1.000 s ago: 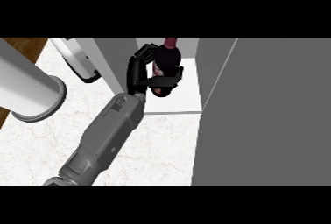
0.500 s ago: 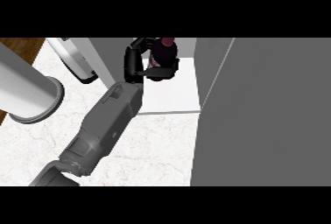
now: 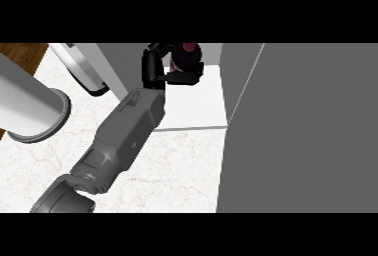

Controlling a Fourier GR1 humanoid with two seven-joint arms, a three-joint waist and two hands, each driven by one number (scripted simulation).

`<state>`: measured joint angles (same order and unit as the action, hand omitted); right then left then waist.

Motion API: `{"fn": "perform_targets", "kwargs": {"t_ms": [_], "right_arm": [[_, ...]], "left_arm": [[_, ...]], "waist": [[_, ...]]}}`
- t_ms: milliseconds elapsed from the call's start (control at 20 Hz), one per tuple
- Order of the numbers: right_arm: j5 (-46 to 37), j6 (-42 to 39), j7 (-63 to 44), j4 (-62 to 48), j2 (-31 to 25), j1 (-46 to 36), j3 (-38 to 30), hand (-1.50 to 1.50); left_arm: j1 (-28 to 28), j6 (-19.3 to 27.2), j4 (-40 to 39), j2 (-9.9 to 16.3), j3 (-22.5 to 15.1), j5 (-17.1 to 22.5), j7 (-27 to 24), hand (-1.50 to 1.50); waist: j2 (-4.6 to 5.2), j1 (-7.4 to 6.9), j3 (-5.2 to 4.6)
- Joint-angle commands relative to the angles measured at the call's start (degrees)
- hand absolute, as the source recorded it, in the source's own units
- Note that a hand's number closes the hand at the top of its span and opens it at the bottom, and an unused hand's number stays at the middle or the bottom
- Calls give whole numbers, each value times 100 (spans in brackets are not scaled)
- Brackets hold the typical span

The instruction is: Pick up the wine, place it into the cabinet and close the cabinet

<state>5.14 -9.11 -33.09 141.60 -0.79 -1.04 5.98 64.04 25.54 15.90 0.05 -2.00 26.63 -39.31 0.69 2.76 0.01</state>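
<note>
The wine bottle point(image 3: 189, 54), dark with a maroon top, stands upright over the back of the cabinet's white shelf point(image 3: 198, 107). My left hand point(image 3: 153, 67) is shut on it from its left side. The thumb point(image 3: 184, 78) crosses the near side and the fingers curl round the far side, hiding most of the bottle's body. I cannot tell whether the bottle's base touches the shelf. The cabinet's grey door point(image 3: 310, 130) stands open at the right. My right hand shows nowhere.
A large white cylinder point(image 3: 29, 107) stands on the marble counter point(image 3: 177, 165) at the left. A white panel with a dark edge point(image 3: 83, 67) slants beside the cabinet's left side. My grey forearm point(image 3: 122, 137) crosses the counter from the lower left.
My left hand has carried the bottle farther up the view, deeper over the cabinet's shelf. The forearm has stretched out after it. The door has not moved.
</note>
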Motion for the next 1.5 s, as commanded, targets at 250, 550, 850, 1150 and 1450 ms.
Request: {"fn": "perform_targets", "kwargs": {"t_ms": [250, 550, 850, 1150, 1450], "right_arm": [[96, 71, 107, 128, 76, -38, 223, -150], [339, 53, -307, 434, -35, -21, 56, -150], [109, 39, -17, 245, 65, 6, 151, -150], [145, 139, -193, -66, 12, -498, -39, -150], [65, 70, 59, -38, 74, -208, 123, -150]], "left_arm": [[54, -408, -466, -5, 579, 399, -320, 150], [215, -253, -734, 37, 595, 236, -362, 150], [90, -159, -962, 29, 590, 121, -546, -150], [194, 9, -1112, 82, 480, -73, -354, -150], [184, 296, -1227, 134, 415, -214, -351, -150]], "waist": [[54, 67, -5], [45, 89, -3], [62, 101, -4], [76, 71, -7], [104, 169, -4]]}}
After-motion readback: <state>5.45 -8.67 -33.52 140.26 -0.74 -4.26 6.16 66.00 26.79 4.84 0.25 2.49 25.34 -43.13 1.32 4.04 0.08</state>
